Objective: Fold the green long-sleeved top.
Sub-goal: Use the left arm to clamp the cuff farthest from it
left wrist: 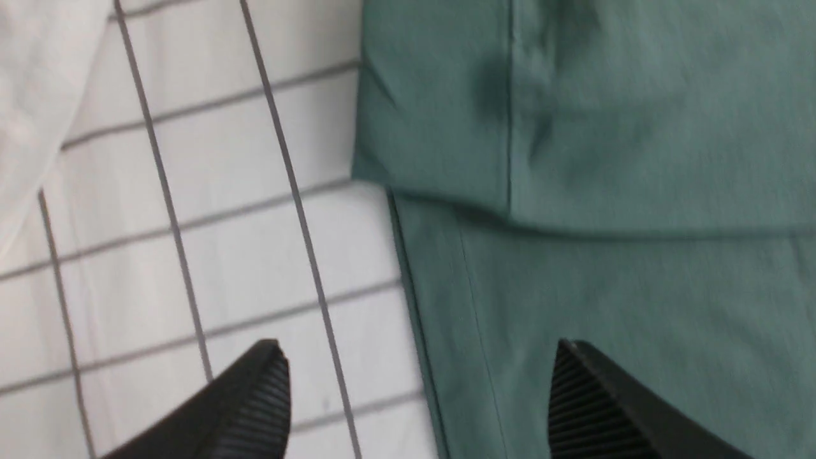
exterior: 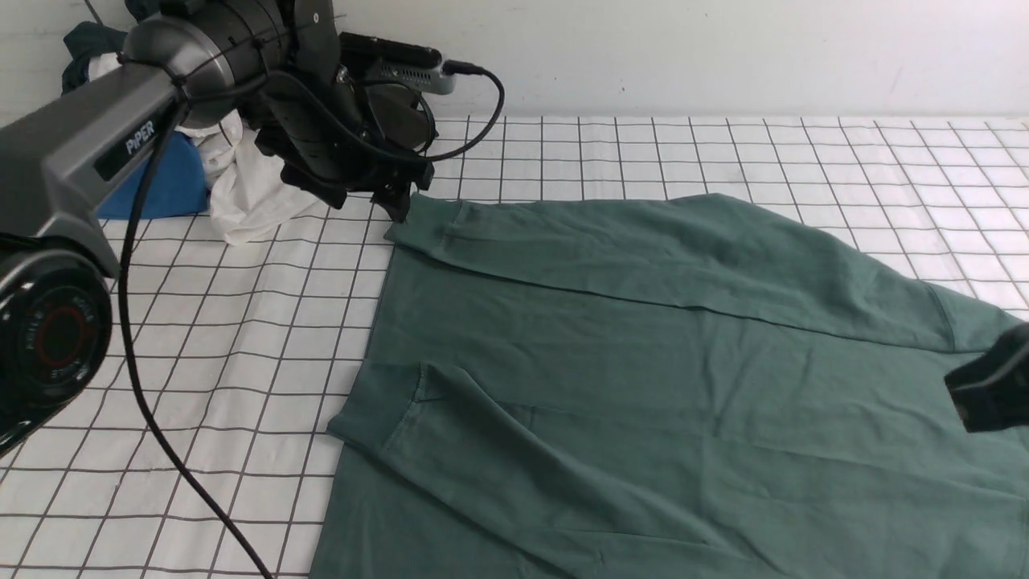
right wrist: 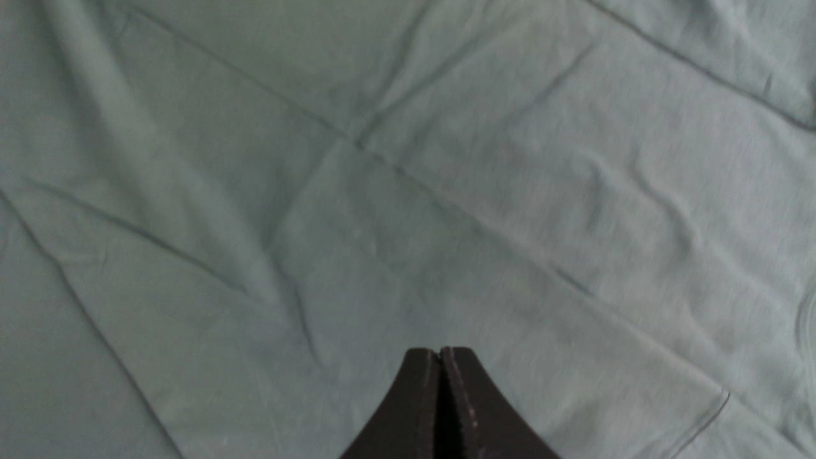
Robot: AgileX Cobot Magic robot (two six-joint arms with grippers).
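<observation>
**Clerk:** Item one?

**Me:** Green long-sleeved top (exterior: 643,362), one. It lies flat on the checked table cover (exterior: 241,346), from the middle out to the right edge and down to the near edge. Both sleeves are laid across the body: far cuff (exterior: 430,221) at the far left corner, near cuff (exterior: 378,418) on the left side, nearer me.

**Clerk:** Handling?

**Me:** By my judgement, a soft, limp, light cotton knit. Not slippery, not fragile. It should sag wherever it is unsupported, so I would lift it at two points. Best holds are the cuffs, the hem and the seamed left edge (thicker there, so a pinch should catch every layer).

**Clerk:** Tools?

**Me:** Left gripper (left wrist: 417,389): fingers spread wide and empty, beside the far cuff, one finger over the table cover and the other over the top. Right gripper (right wrist: 440,382): fingers pressed together with nothing between them, over the body at the right. It does not touch the cloth.

**Clerk:** Writing?

**Me:** The word "PiPER" (exterior: 139,137), white, on my left arm (exterior: 72,161). Nothing is legible on the top, and no label or print shows.

**Clerk:** Sundries?

**Me:** White cloth heap (exterior: 241,193) and blue thing (exterior: 161,189), far left, apart from the top.
</observation>
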